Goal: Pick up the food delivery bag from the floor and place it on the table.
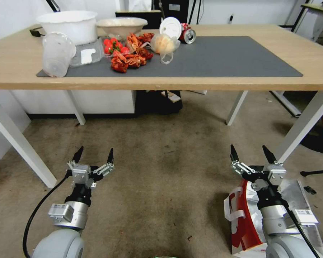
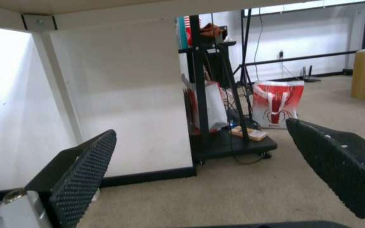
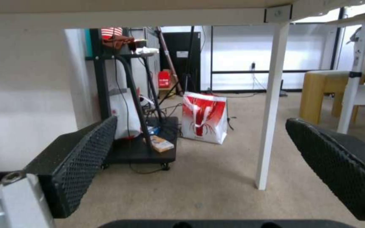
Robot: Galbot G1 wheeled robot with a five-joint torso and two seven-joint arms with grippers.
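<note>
The boxy white-and-red foil-lined delivery bag point(image 1: 246, 218) lay on the stained beige carpet point(image 1: 161, 200) at five o'clock, apparently directly beneath the wide-open right gripper point(image 1: 252, 154), well apart from the equally open left gripper point(image 1: 94, 155).

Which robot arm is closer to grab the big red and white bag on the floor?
Probably the right. The food delivery bag lies on the floor directly under the right arm, behind the open right gripper. The open left gripper hangs far across bare carpet.
</note>
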